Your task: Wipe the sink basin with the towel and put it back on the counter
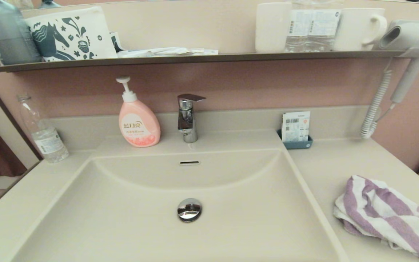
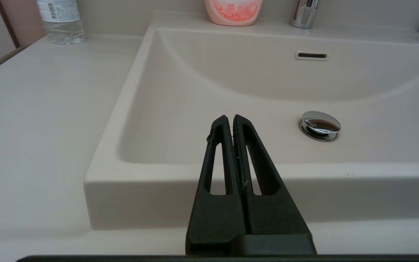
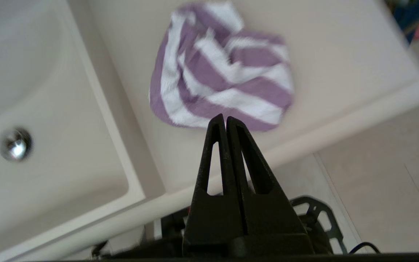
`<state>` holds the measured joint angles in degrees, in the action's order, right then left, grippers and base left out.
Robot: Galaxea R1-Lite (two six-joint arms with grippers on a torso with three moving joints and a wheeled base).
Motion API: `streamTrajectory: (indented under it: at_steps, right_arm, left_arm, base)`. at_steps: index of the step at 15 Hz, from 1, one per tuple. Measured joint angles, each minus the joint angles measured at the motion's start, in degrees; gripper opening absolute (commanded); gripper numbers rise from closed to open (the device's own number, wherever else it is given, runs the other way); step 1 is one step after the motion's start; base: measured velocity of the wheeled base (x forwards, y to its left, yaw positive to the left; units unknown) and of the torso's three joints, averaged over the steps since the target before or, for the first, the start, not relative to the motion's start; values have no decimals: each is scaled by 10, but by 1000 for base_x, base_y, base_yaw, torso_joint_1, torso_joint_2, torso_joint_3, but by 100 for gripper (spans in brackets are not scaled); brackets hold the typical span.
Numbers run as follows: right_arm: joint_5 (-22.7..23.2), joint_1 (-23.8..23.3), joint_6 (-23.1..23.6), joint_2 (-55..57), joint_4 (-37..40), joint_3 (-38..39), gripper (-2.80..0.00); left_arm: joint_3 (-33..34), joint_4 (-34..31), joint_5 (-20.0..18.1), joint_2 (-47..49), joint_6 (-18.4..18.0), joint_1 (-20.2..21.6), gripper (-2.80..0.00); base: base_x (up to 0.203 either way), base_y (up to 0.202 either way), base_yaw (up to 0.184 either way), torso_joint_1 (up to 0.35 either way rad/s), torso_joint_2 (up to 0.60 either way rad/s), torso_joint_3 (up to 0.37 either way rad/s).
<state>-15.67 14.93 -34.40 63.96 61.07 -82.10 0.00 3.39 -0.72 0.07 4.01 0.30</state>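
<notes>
- Plainly, the towel (image 1: 387,216) lies crumpled on the counter (image 1: 326,167) to the right of the sink basin (image 1: 129,218), near the counter's front right corner; it sits clear of the basin's rim and nothing touches it
- Our right gripper (image 3: 225,120) hangs above and in front of the counter edge, its two fingers pressed together and holding nothing; in the right wrist view the towel (image 3: 220,72) lies just beyond the fingertips, so the cloth is ahead of this gripper and below it
- Our left gripper (image 2: 230,120) is likewise clenched on nothing; it hovers before the basin's front wall (image 2: 202,193), aimed toward the drain plug (image 2: 320,125), with the whole basin between it and the towel
- We judge the right arm the nearer one by far, and the natural one to take the cloth; the left would have to cross the basin
- The heap runs longer from its back left end toward its front right end in the head view; its stripes follow roughly that line
- Before any grasp, we judge the right fingers must part, then descend forward onto the heap's near fold; the basin is already wiped
</notes>
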Motion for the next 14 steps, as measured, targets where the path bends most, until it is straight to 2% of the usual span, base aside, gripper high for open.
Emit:
streamTrajectory:
  at_steps: [3,8,11,14]
  right_arm:
    - [-27,-13,0,-111,-3,11,-280]
    - [-20,-85,27,-315,-37,61,-280]
    - [-15,-109,61,-418,-95,156,-280]
    - [13,-129,111,-485,-221,304,-280]
  left_arm:
    - [0,0,2,0,0,0,-280]
    - [0,0,3,0,0,0,-280]
    - [0,0,3,0,0,0,-280]
    - [0,0,2,0,0,0,-280]
  base:
    - [0,0,0,0,0,0]
    - [0,0,0,0,0,0]
    - [0,0,0,0,0,0]
    - [0,0,0,0,0,0]
